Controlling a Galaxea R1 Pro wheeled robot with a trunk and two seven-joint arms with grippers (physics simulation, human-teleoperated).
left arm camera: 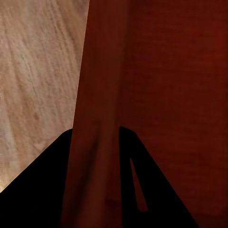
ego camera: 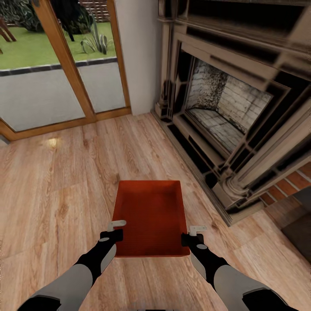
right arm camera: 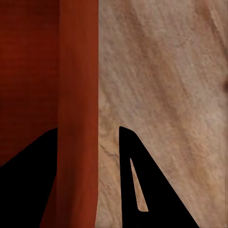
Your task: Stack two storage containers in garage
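Each gripper — left gripper [ego camera: 115,230], right gripper [ego camera: 193,234] — straddles one side wall of the orange-red storage container [ego camera: 149,216]. Whether the jaws actually pinch it, I cannot tell. Uneven clamping risks the bin tilting or slipping onto the wood-plank floor [ego camera: 56,181] — likely during the lift.

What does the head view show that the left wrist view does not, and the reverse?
Head view alone: the fireplace, the wood-framed glass doors with lawn beyond, the right gripper at the container's right wall, and the container's whole outline.

Left wrist view alone: a close look at the left gripper, one finger inside the container wall and the other outside it.

Both: the orange-red storage container and the light wood-plank floor.
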